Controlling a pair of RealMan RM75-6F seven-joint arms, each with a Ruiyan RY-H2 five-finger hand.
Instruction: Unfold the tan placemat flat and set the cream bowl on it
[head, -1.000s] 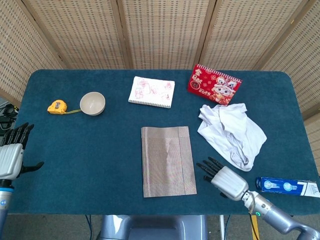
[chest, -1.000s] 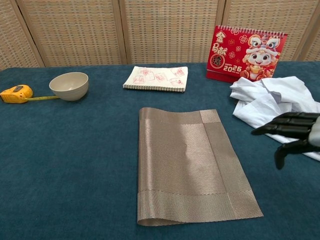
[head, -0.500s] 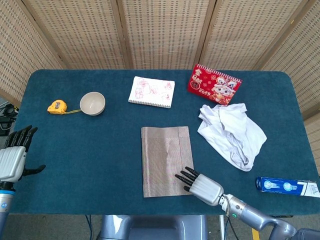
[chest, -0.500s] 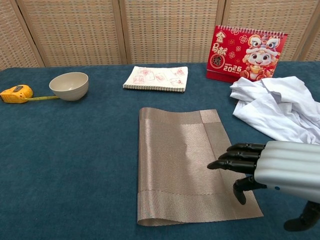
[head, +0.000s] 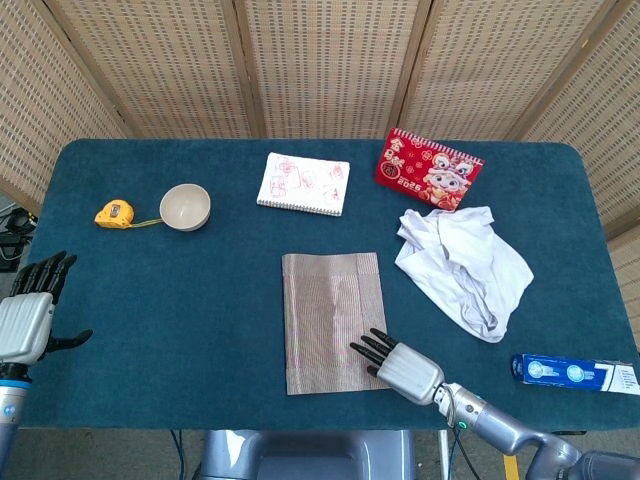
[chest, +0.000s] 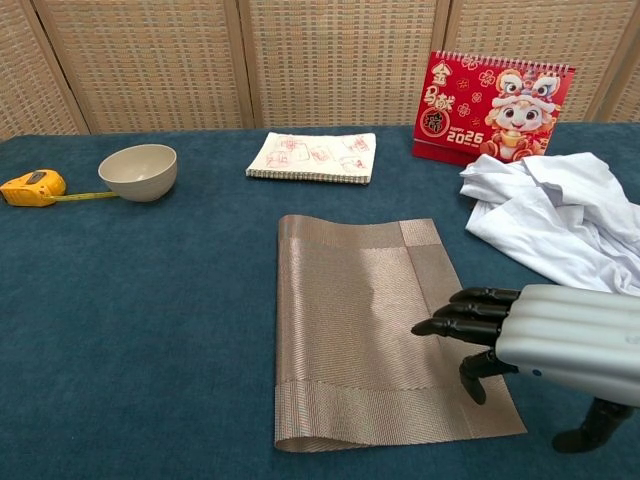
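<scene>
We are reaching our right hand (chest: 520, 340) over the near right corner of the folded tan placemat (head: 333, 320), fingers extended and slightly apart, holding nothing, presumably to catch the loose edges there and peel the top layer open. The placemat is lying doubled at the table's (head: 200, 330) middle, its long axis running from us toward the far screen, fold along its left side. The cream bowl (head: 185, 207) is sitting well beyond the placemat to its far left, beside a yellow tape measure (head: 114, 213). Our left hand (head: 25, 315) is waiting far left of the placemat, open and empty.

tan placemat (head: 335, 322) folded, cream bowl (head: 185, 206) apart
</scene>
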